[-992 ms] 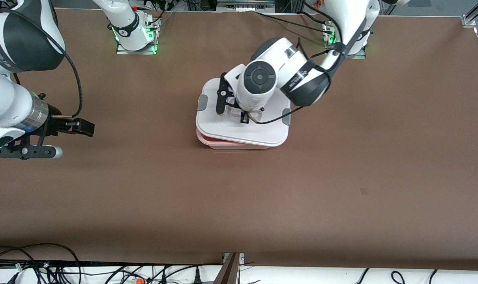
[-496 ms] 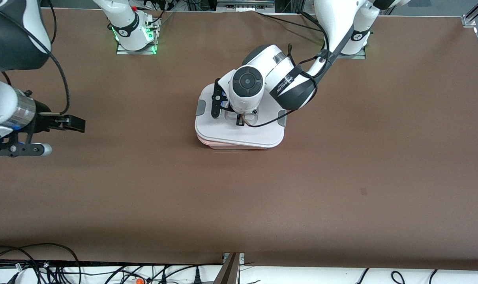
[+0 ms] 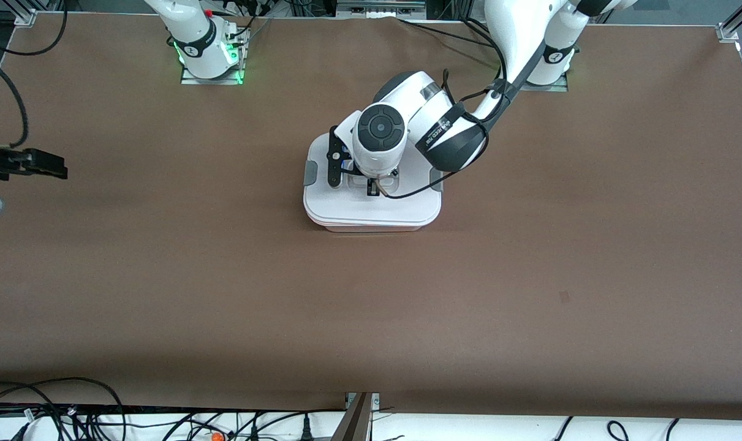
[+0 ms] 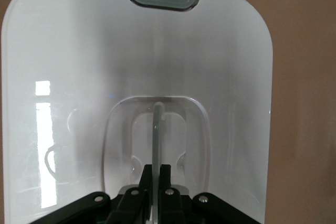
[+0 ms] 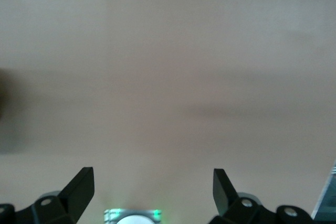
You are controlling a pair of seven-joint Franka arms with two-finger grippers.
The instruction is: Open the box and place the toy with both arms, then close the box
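Box lid (image 3: 371,211) seated | left pincer (image 4: 156,174) clenched on handle (image 4: 157,129) | right pincer (image 5: 153,184) released

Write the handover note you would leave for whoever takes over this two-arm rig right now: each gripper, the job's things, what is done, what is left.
Left gripper: shut on the lid handle, over the middle of the box.
Right gripper: open, above bare table at the right arm's end; that arm is drawing back.
The white lid sits flat and square on the box, mid-table.
The toy is not in view; whether it is inside cannot be told.
Done: lid set on the box.
Left: release the handle, lift the left arm away, and probably check the grey end clips.
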